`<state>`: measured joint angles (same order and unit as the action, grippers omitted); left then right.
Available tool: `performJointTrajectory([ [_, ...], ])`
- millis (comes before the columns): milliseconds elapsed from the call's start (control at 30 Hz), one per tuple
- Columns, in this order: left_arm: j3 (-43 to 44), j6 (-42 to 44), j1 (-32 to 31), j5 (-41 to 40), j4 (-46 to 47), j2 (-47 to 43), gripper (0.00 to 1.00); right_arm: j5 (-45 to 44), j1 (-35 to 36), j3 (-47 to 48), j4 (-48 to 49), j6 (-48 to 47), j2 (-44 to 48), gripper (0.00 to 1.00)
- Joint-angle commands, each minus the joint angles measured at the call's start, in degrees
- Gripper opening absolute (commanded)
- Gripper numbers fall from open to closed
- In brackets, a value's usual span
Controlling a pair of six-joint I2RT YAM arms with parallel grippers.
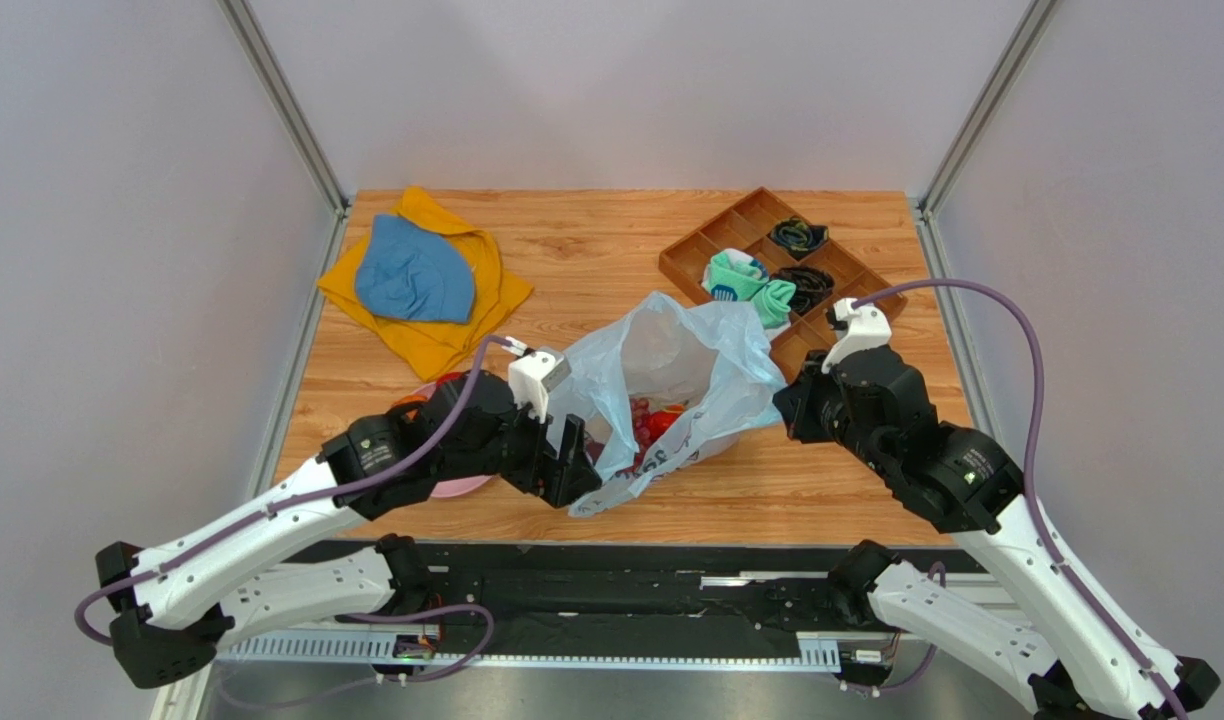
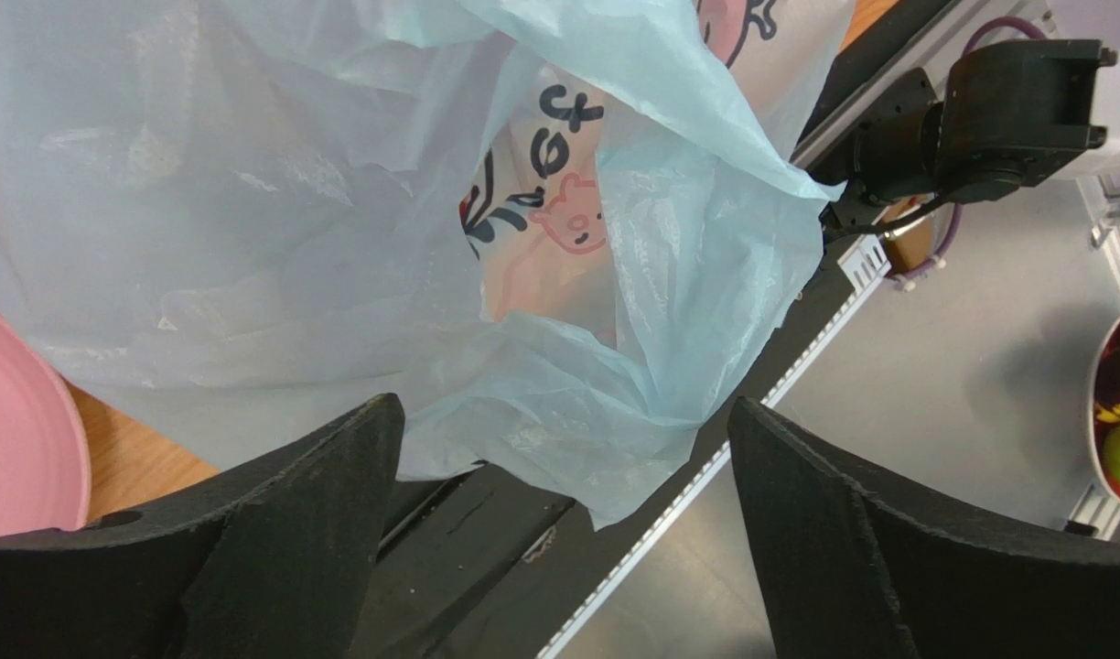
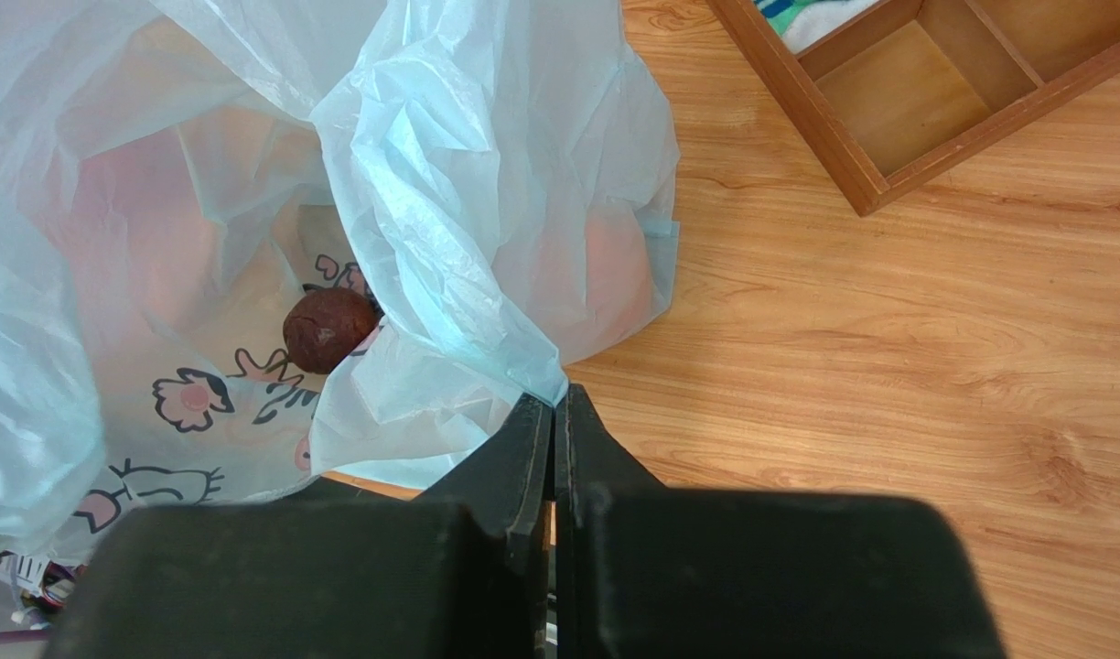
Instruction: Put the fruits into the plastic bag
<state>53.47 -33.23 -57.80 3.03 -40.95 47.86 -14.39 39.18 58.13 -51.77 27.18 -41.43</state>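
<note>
Mostly done, I judge: the bag (image 1: 666,348) stands mid-worktop with red fruits (image 1: 653,425) and a plum (image 3: 326,328) inside. The right gripper (image 3: 557,412) has its jaws pinched on the bag's right rim. The left gripper (image 2: 559,429) has its jaws wide at the near-left side. The plate (image 2: 23,440) is mostly hidden, so I cannot tell whether fruit remains there.
</note>
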Motion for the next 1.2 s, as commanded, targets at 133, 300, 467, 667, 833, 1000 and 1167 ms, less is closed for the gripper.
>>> performJointTrajectory([
  [133, -2.5, -1.5, -0.6, 0.3, 6.7, 4.8, 0.65, 0.6, 0.0, 2.3, 1.7, 0.4, -0.6, 0.00],
  [300, -0.9, -1.0, -0.6, -1.4, 10.5, 7.3, 0.19, 0.9, 0.0, 6.8, 1.9, -1.3, -2.7, 0.00],
  [467, 3.7, 0.9, -0.6, -4.5, 9.3, 7.6, 0.00, 0.9, -0.1, 16.5, 0.3, -4.6, -6.4, 0.00],
  [667, 9.2, 0.7, -0.6, -12.1, 10.6, 1.0, 0.00, 1.8, -0.1, 23.8, -0.2, -6.5, -7.4, 0.00],
  [833, 7.3, 1.2, 0.4, -14.7, 10.3, -0.2, 0.00, 0.0, 0.0, 21.7, 0.8, -6.8, -7.3, 0.00],
  [1000, 2.1, 0.1, 2.8, -14.1, 9.7, 0.2, 0.00, 1.2, -0.1, 15.3, 1.9, -4.1, -6.4, 0.00],
  [1167, 1.5, 0.4, 3.7, -13.7, 9.9, -1.1, 0.00, 1.2, -0.1, 11.9, 2.0, -3.0, -4.1, 0.00],
])
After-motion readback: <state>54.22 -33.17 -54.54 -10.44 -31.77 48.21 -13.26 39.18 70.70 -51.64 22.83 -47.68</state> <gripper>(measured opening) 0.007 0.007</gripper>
